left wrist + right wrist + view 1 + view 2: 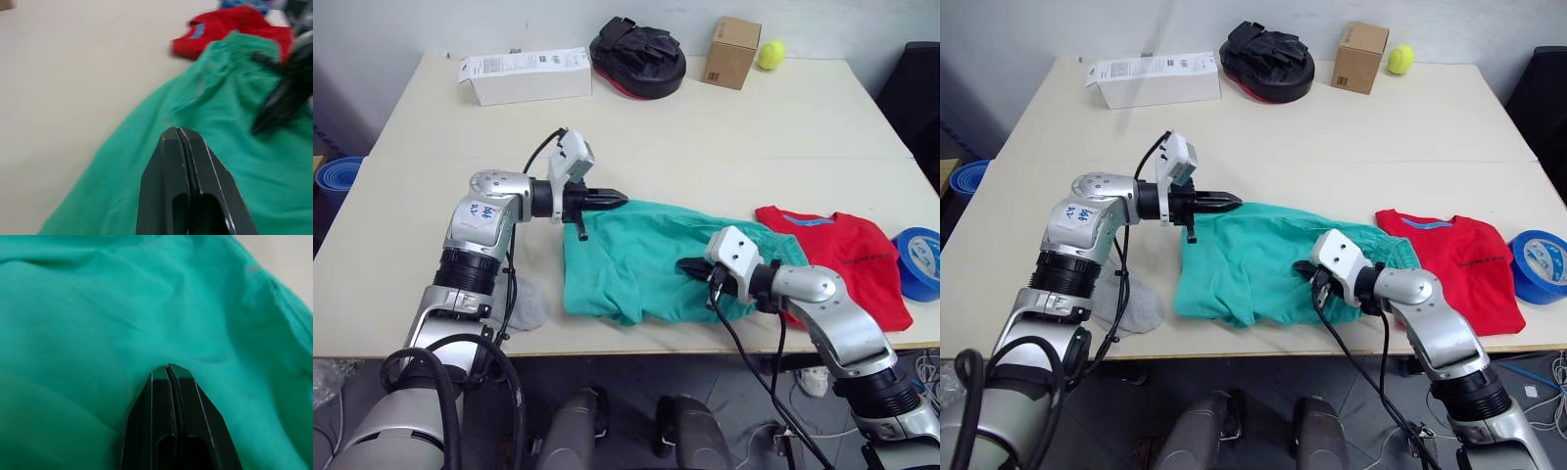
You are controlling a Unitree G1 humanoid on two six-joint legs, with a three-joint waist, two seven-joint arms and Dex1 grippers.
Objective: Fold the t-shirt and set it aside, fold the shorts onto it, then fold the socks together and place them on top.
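The teal-green shorts lie rumpled near the front edge of the pale table, between the robot's two arms. The left gripper points across the table at the shorts' far left corner, its tip at or just above the cloth there; its wrist view shows the two black fingers pressed flat together with no fabric visibly between them. The right gripper sits over the middle of the shorts, close to the fabric or perhaps resting on it, though contact is hard to judge from these angles. Its fingers are likewise closed tight against each other, tip aimed at smooth green cloth, with nothing seen pinched.

The red t-shirt lies flat just to the right of the shorts, its near edge tucked behind the right arm, the blue inner collar showing at its far side. A light grey sock lies at the table's front edge, left of the shorts and beside the left arm.

A roll of blue tape rests right of the shirt. Along the far edge stand a white box, a black padded mitt, a cardboard box and a yellow tennis ball.
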